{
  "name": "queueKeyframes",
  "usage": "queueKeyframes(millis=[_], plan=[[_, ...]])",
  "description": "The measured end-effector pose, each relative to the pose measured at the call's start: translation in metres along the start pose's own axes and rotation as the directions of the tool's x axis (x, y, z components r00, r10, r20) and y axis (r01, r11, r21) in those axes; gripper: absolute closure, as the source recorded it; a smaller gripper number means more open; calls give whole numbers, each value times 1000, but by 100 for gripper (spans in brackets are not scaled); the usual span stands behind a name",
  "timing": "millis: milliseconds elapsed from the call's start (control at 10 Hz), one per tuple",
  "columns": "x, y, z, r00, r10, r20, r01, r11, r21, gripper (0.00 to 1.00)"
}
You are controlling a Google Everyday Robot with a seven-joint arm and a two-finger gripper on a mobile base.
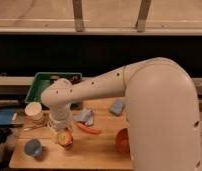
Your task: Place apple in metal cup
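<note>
My gripper (pixel 61 131) hangs from the white arm over the left part of the wooden table (pixel 94 155). It is opening to let go of the apple (pixel 63 136), a small yellow-orange fruit at its tip. The metal cup (pixel 68 146), small and dark, stands on the table right under the apple, partly hidden by it. The apple sits at the cup's mouth; I cannot tell whether it touches the cup.
A blue cup (pixel 33 148) stands at the front left, a red-orange bowl (pixel 122 141) at the right by the arm. A carrot (pixel 89 130), blue cloth (pixel 85 117), blue block (pixel 116 107), white cups (pixel 34 112) and a green bin (pixel 56 85) surround the spot.
</note>
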Motion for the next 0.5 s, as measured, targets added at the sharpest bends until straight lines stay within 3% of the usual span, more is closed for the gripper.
queueKeyframes(millis=[500], plan=[[2,-5,-3,1000,19,2,-19,1000,7,26]])
